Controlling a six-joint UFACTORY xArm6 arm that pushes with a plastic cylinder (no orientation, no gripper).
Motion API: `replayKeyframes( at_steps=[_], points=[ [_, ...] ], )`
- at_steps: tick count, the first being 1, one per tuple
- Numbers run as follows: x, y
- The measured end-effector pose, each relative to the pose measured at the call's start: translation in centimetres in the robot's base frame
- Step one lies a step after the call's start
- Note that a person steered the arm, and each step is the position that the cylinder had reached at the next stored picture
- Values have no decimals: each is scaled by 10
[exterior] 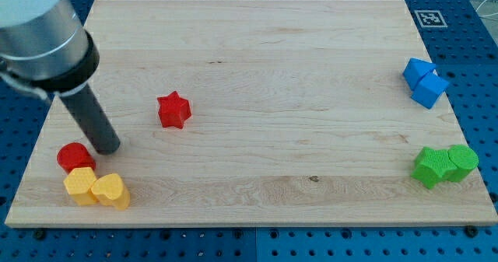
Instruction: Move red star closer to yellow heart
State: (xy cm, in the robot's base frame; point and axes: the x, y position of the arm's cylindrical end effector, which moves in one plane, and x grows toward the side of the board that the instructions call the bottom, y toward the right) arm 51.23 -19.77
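The red star [173, 110] lies on the wooden board [257, 99] at the view's left of centre. The yellow heart [110, 190] sits near the view's bottom left corner, touching a yellow hexagonal block [79, 186] on its left. A red round block [75, 157] sits just above the yellow pair. My tip [108, 147] rests on the board right of the red round block, above the yellow heart, and below-left of the red star, apart from it.
Two blue blocks [424, 82] sit together near the view's right edge. Two green blocks [445, 165] sit together at the lower right. A fiducial marker [428, 18] is at the board's top right corner. Blue pegboard surrounds the board.
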Motion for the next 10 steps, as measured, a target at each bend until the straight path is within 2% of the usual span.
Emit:
replayKeyframes(
  at_steps=[3, 4, 5, 6, 8, 10],
  points=[
    [-108, 14],
    [-128, 64],
    [-118, 112],
    [-85, 114],
    [-65, 87],
    [-14, 87]
  ],
)
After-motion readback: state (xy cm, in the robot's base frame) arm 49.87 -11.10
